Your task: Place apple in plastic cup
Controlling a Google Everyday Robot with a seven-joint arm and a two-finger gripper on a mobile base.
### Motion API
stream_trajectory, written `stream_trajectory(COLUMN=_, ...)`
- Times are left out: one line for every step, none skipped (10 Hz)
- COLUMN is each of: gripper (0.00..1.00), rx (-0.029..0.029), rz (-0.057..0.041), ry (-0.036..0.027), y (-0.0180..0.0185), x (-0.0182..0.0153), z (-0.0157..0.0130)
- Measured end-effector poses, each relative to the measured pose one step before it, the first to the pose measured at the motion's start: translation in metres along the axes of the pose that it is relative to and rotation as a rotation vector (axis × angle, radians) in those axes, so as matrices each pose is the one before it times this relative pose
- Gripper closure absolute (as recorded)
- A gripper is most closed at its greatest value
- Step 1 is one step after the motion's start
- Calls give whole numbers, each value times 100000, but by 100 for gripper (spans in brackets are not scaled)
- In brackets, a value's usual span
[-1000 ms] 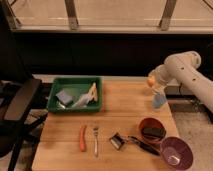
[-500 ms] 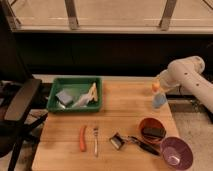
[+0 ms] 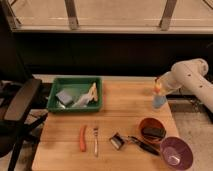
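The apple (image 3: 158, 88), small and orange-yellow, sits right at the mouth of the light-blue plastic cup (image 3: 158, 102), which stands upright near the table's right edge. My gripper (image 3: 159, 83) comes in from the right on the white arm (image 3: 187, 76) and stays directly above the cup, opening to release the apple. The apple's lower part and the cup's rim overlap, so I cannot tell how far down the apple is.
A green tray (image 3: 75, 106) with small items stands at the back left. An orange stick (image 3: 82, 138), a fork (image 3: 95, 140) and a black utensil (image 3: 141, 144) lie near the front. In front of the cup are a reddish-brown bowl (image 3: 151, 125) and a purple bowl (image 3: 176, 152). A black chair (image 3: 20, 107) stands at the left.
My gripper has carried the apple right and down, from up and left of the cup to directly over its mouth. The cup has not moved.
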Motion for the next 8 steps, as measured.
stream_trajectory(gripper=33, rx=-317, rz=524, ry=-310, y=208, x=81, z=162)
stream_trajectory(gripper=33, rx=-156, rz=430, ry=-113, y=168, x=10, z=68)
stream_trajectory(gripper=33, rx=52, rz=770, ry=12, y=224, x=113, z=73)
stream_trajectory(gripper=33, rx=338, rz=750, ry=432, y=185, x=317, z=-96)
stream_trajectory(gripper=33, rx=198, rz=999, ry=314, y=298, x=380, z=-97)
stream_trajectory(gripper=33, rx=146, rz=411, ry=112, y=114, x=153, z=-36)
stream_trajectory(gripper=33, rx=1446, rz=-16, ry=-565, y=120, x=-48, z=-150)
stream_trajectory(gripper=33, rx=2117, rz=-1, ry=23, y=101, x=243, z=-345)
